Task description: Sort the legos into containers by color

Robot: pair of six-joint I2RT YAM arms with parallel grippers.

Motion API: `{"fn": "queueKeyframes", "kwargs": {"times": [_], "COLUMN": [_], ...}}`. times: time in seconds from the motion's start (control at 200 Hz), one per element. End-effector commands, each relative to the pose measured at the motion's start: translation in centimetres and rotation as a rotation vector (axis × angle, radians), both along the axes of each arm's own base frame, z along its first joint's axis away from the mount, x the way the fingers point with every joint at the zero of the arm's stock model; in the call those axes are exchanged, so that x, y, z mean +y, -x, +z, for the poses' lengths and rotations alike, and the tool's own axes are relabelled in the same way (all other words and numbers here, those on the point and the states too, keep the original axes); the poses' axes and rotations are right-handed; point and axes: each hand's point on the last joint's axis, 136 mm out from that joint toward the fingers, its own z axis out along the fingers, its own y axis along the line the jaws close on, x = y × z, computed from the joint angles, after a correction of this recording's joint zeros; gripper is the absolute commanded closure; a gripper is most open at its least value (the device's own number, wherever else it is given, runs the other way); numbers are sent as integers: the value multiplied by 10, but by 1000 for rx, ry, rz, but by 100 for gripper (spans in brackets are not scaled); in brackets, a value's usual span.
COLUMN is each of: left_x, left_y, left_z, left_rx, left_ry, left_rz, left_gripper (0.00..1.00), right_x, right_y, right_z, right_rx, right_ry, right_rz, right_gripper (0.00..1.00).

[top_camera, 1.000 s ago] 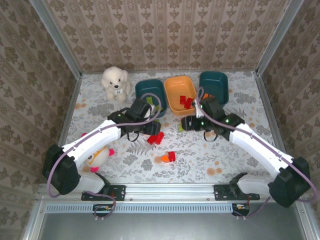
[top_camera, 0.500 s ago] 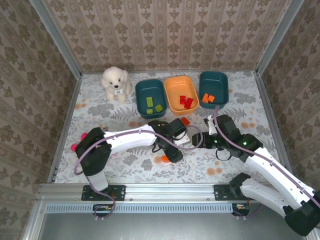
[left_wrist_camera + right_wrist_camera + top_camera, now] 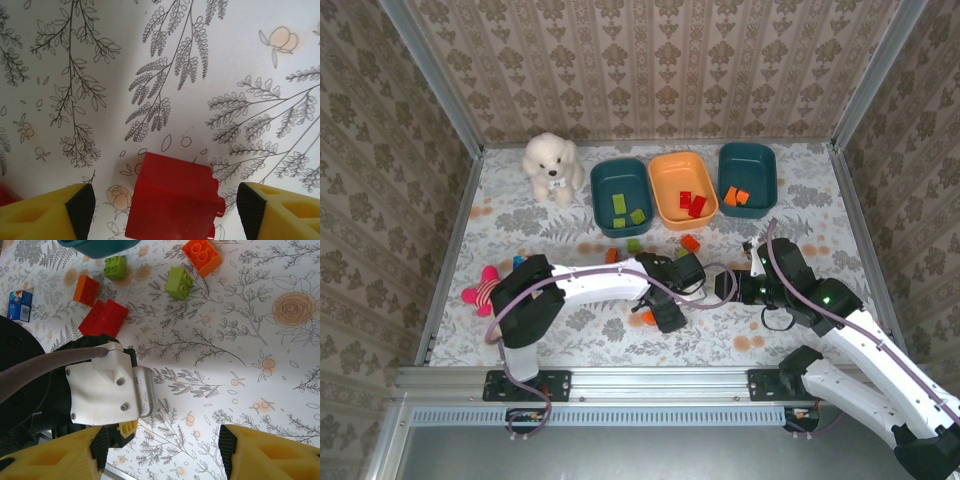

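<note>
Left tool (image 3: 164,209) hangs spread over a red lego (image 3: 170,197), crowding right tool (image 3: 162,447).

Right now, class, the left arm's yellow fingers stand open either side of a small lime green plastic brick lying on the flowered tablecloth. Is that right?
Not quite: the small plastic brick between the left arm's yellow fingers is red, not lime green, as the left wrist view shows. The fingers do stand open either side of it on the flowered tablecloth.
</note>
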Motion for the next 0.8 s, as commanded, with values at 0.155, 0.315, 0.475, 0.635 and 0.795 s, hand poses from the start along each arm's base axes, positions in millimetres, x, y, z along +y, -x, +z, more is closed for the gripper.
{"fn": "queueKeyframes", "kwargs": {"times": [0.155,0.315,0.475,0.635,0.795], "left_x": [19,19,14,0,-10], "left_y": [2,0,-10,-43,-100], "left_z": [-24,-29,-13,39,91], "left_rx": [-28,-36,-92,-159,-159], "left_ry": [-125,-138,-100,21,211], "left_rz": [-5,8,38,136,306], "left_gripper": [33,57,67,68,68], "right_x": [-1,0,-2,-4,3], "right_y": [1,1,1,-4,-23], "right_z": [1,1,5,23,57], "right_rx": [14,16,13,-31,-120], "right_ry": [-11,-16,-18,-27,-93], "right_rz": [-14,-16,-26,-46,-70], "right_gripper": [37,37,37,37,36]}}
